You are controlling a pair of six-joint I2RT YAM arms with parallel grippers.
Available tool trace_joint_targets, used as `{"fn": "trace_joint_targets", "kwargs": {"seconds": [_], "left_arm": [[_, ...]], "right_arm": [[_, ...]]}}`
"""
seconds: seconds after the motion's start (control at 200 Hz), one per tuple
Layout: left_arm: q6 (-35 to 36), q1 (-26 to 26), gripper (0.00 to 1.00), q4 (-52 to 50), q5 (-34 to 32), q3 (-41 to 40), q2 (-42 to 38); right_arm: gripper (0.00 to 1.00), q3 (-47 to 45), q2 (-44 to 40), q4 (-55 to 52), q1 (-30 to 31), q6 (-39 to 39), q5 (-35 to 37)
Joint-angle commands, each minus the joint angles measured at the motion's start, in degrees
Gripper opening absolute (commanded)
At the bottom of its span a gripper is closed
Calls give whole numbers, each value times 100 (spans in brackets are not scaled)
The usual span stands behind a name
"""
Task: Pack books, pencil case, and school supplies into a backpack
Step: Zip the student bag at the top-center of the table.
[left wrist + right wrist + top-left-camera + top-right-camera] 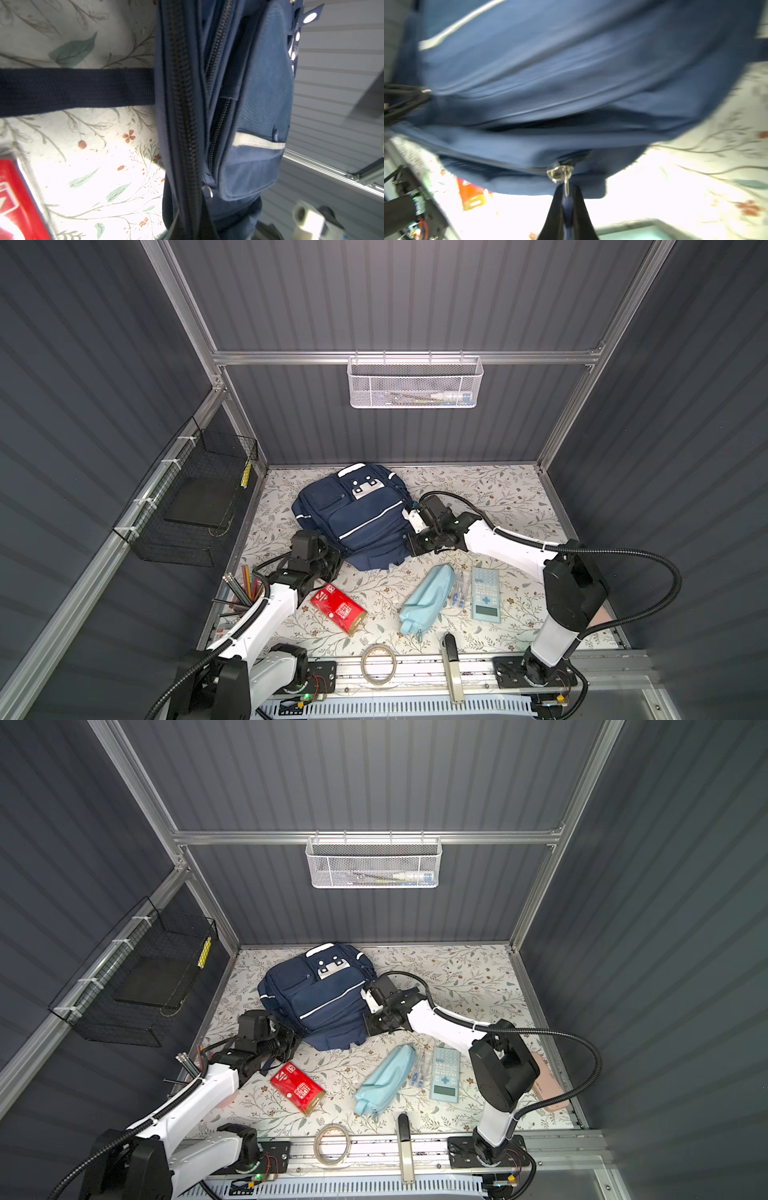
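Nearest me on the desk (519, 489) lie the red pack (338, 610), pencil case (426, 599) and calculator (485, 593). Beyond them, my left gripper (192, 212) is clamped on the backpack (357, 518) at its zipped edge, and my right gripper (566, 193) pinches its zip pull (560, 173).

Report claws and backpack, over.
Left claw shut on backpack's zipped edge. Right claw shut on right zip pull. Backpack lies flat; pencil case, calculator, red pack outside. Nothing in the way.

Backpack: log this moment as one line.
left gripper shut on zipped edge | right gripper shut on zip pull | backpack lying face up | pencil case, calculator outside
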Motion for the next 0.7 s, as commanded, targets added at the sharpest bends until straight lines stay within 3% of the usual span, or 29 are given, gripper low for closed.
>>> {"fn": "trace_joint_targets", "kwargs": {"seconds": [0.0,0.21,0.345,0.405,0.51,0.695], "left_arm": [[335,282,0,-347,-86,154,-124],[634,443,0,-209,-227,325,327],[874,658,15,-70,-251,564,722],[984,686,30,-126,-288,735,834],[1018,699,74,-246,-497,876,784],[931,515,83,-695,-283,662,301]], "right_arm": [[0,287,186,-437,-462,-311,615],[0,98,-202,-628,227,-175,846],[0,-146,-445,-521,1000,169,888],[0,-30,-397,-598,1278,324,953],[0,146,-331,-400,1627,722,789],[0,660,304,437,1889,1270,565]]}}
